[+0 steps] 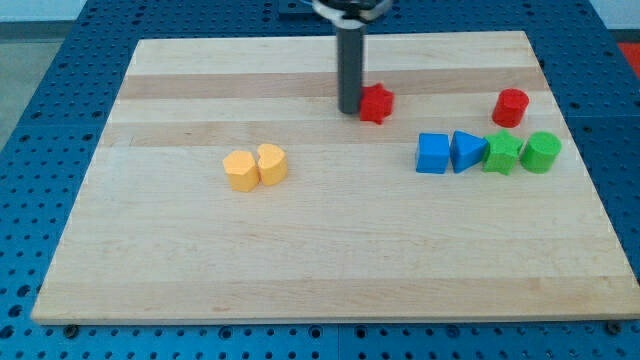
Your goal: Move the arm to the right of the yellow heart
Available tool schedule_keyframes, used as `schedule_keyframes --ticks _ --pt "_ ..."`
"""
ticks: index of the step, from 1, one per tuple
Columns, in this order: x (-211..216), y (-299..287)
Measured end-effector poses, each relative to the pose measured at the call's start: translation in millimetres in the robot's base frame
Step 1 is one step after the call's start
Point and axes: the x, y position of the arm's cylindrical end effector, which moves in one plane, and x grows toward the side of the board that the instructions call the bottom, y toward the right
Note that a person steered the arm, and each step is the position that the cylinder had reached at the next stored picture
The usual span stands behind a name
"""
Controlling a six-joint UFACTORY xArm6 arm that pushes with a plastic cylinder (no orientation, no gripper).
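Pale wooden board [300, 250], smooth; matt dark rod [350, 70].

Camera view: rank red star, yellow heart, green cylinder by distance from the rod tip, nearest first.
From my tip:
1. Red star, right beside it on the view's right.
2. Yellow heart, lower left, next to the other yellow block.
3. Green cylinder, far right end of the row.

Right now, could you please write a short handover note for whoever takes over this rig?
My tip rests near the view's top, just left of the red star, close or touching.
The yellow heart sits left of centre, against a yellow hexagon on its left.
Done: nothing yet; the tip is above and right of the heart, well away from it.
Left: bring the tip down the view, to just right of the heart, without pushing the heart itself.
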Motion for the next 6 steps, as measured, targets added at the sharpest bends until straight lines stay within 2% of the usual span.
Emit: schedule_keyframes --ticks 3,4,6 --pt "0 116" --pt "0 118" --pt "21 62"
